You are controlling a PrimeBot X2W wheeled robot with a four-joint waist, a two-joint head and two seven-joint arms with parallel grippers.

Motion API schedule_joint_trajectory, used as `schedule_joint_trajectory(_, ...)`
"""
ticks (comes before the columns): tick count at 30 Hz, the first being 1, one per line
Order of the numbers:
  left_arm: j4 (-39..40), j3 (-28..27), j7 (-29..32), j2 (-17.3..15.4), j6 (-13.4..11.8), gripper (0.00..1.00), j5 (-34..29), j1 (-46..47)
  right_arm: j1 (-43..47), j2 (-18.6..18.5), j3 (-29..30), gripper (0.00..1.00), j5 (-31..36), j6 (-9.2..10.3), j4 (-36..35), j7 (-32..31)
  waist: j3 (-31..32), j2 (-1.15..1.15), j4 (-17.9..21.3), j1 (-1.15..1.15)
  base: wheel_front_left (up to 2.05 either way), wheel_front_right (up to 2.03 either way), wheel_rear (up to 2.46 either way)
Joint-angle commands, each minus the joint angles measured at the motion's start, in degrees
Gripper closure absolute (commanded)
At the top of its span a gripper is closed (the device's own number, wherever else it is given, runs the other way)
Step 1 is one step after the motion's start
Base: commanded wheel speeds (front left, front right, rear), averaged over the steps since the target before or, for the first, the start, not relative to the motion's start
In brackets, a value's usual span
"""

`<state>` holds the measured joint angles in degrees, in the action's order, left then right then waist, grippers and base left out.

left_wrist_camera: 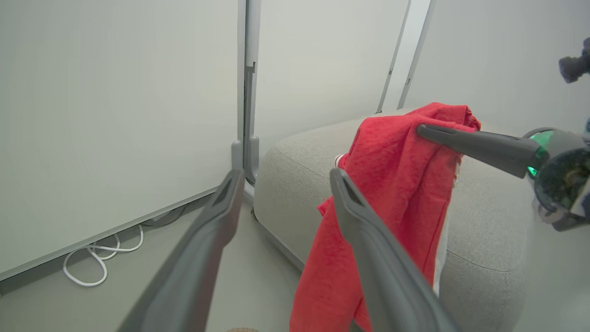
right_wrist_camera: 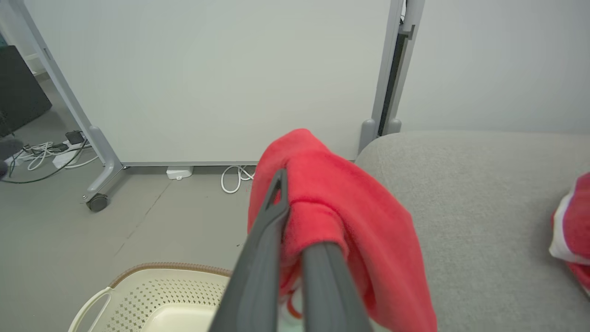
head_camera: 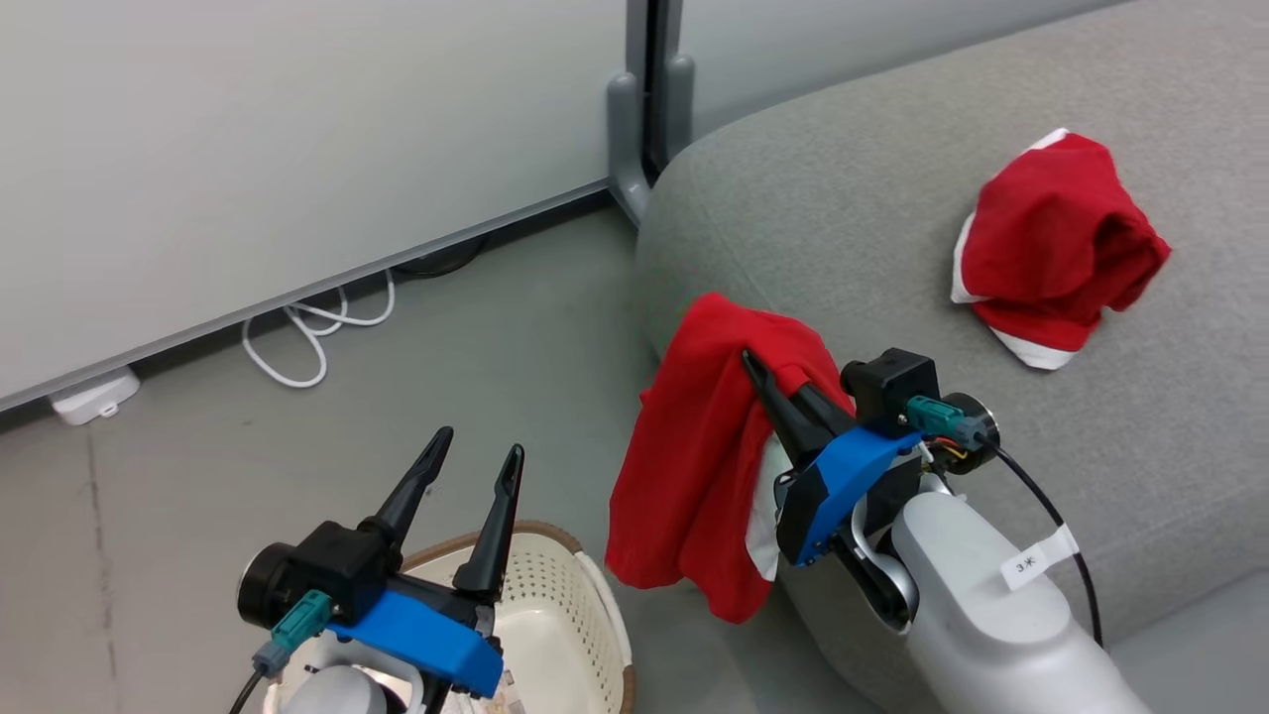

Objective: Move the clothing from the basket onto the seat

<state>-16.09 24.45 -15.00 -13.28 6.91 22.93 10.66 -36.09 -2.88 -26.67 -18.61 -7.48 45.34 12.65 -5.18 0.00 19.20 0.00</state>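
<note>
While clamped at a bunched fold in right gripper [head_camera: 755, 363], held garment [head_camera: 694, 466]: soft, light, limp, likely slip-prone; hanging at seat [head_camera: 843, 198] edge. Second garment [head_camera: 1056, 248] lying on seat. Left gripper [head_camera: 480, 442] spread, empty, near basket [head_camera: 580, 585]

The right gripper [right_wrist_camera: 295, 216] pinches its two long dark fingers close on a soft bright red fabric garment [right_wrist_camera: 341, 203], which drapes over their tips. Behind it lies a large light grey upholstered seat cushion [right_wrist_camera: 484, 198], with a second red white-trimmed garment [right_wrist_camera: 571, 226] resting on it at the right edge. A cream-white perforated plastic basket with a brown woven-look rim [right_wrist_camera: 152, 290] sits lower left, near a pale grey wheeled partition panel [right_wrist_camera: 221, 78].
</note>
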Motion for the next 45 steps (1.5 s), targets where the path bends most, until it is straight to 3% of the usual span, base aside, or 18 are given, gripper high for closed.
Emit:
schedule_joint_trajectory(1, -0.1, -0.4, -0.3, 0.0, 0.3, 0.0, -0.4, 0.0, 0.6, 0.0, 0.1, 1.0, 0.3, -0.03, -0.5, 0.0, -0.8, 0.0, 2.9, 0.0, 0.0, 0.0, 0.0)
schedule_joint_trajectory(18, -0.2, -0.7, -0.3, -0.8, 0.5, 0.0, -1.3, 0.5, 3.4, 0.0, 1.8, 1.0, 0.0, -0.03, -3.2, 0.6, -3.0, 0.0, 12.1, 0.0, 0.0, 0.0, 0.0)
schedule_joint_trajectory(35, -0.5, 0.9, -0.3, -1.5, 0.6, 0.0, -0.7, 2.1, 3.2, 0.0, 3.8, 1.0, 0.1, -0.03, -4.5, 1.1, -5.2, 0.0, 12.5, 0.0, 0.0, 0.0, 0.0)
schedule_joint_trajectory(45, 1.4, -1.1, -0.3, -2.1, 0.4, 0.0, -1.4, 0.6, -3.2, 0.0, 7.1, 1.0, 2.2, -0.03, -5.3, -0.4, -6.9, 0.0, 12.2, 0.0, 0.0, 0.0, 0.0)
